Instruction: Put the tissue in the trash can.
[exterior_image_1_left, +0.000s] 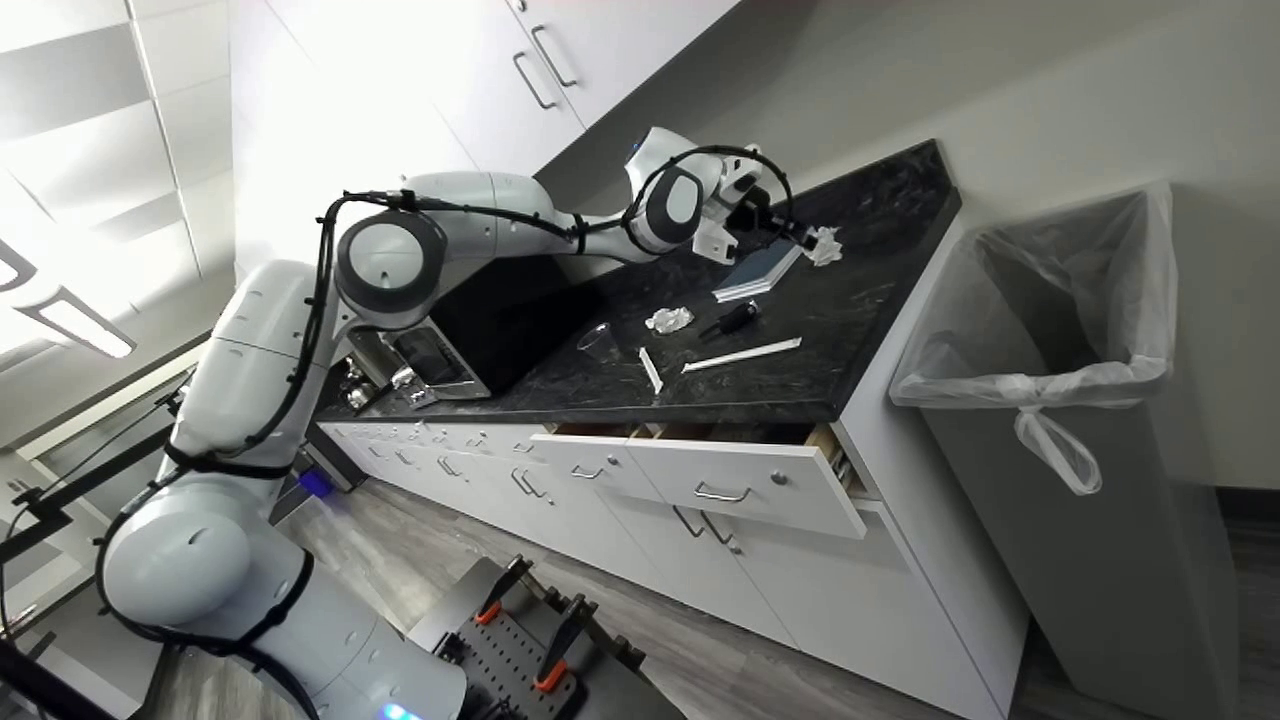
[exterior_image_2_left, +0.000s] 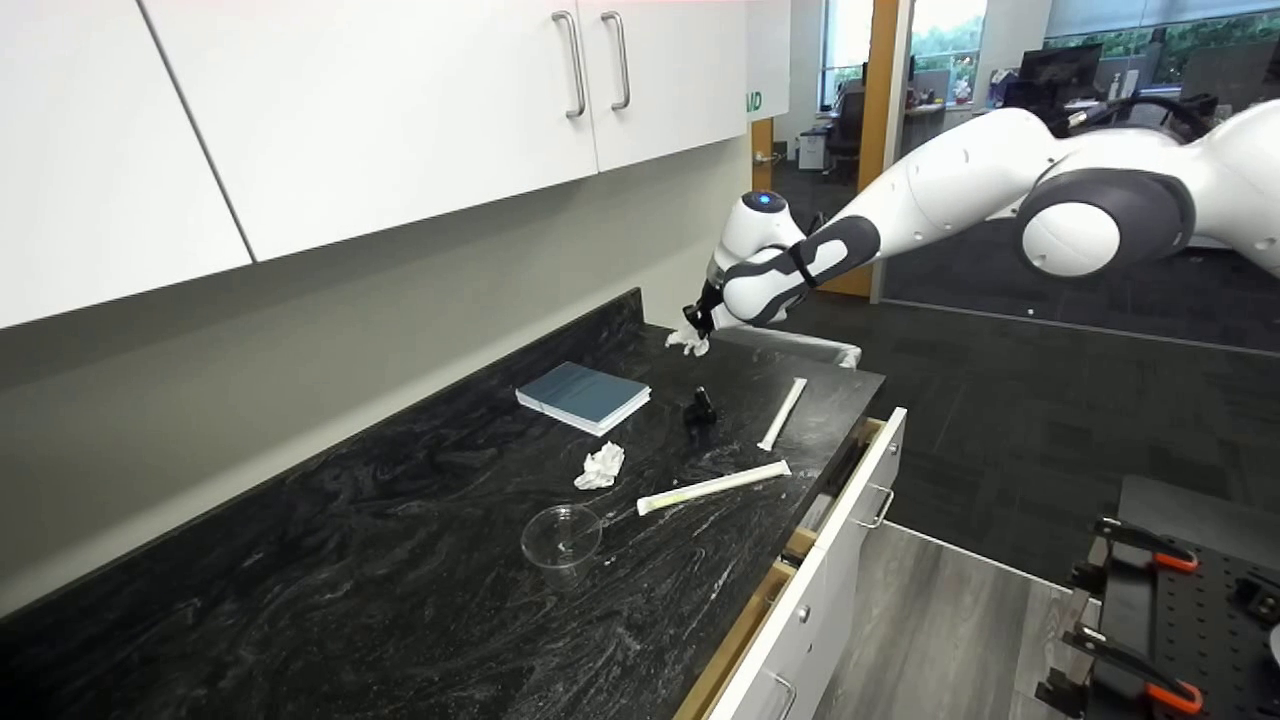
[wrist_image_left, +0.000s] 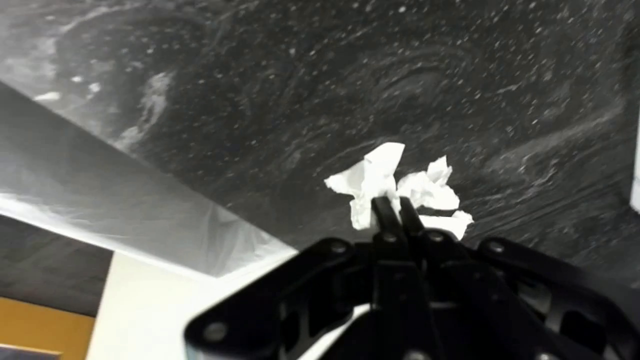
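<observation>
I'm looking along a dark counter (exterior_image_2_left: 350, 590) that runs beside a grey wall (exterior_image_2_left: 330, 330), with white cupboards (exterior_image_2_left: 400, 120) overhead. My claw (wrist_image_left: 394, 201) is over the end of that counter, its two sides drawn close together, pinching the crumpled tissue (wrist_image_left: 378, 172) at the tips, with white folds sticking out around them. I can't tell whether the tissue touches the countertop. In the wrist view a stretch of dark surface leaves room between it and the counter's end edge, and just past that edge I see a see-through liner (wrist_image_left: 170, 215). In an exterior view the liner drapes over the rim of the trash can (exterior_image_1_left: 1110, 540), which stands mouth open just beside the counter's end. On the opposite side, a blue book (exterior_image_2_left: 583, 393) lies near the tissue, toward the wall. Farther along I have a small black object (exterior_image_2_left: 704, 403), too dark to make out, a white wad (exterior_image_2_left: 600, 466), two pale sticks (exterior_image_2_left: 712, 487) toward the front edge, and a clear cup (exterior_image_2_left: 562, 540) well apart from my claw. Two drawers (exterior_image_1_left: 745, 480) jut out past the front edge.
</observation>
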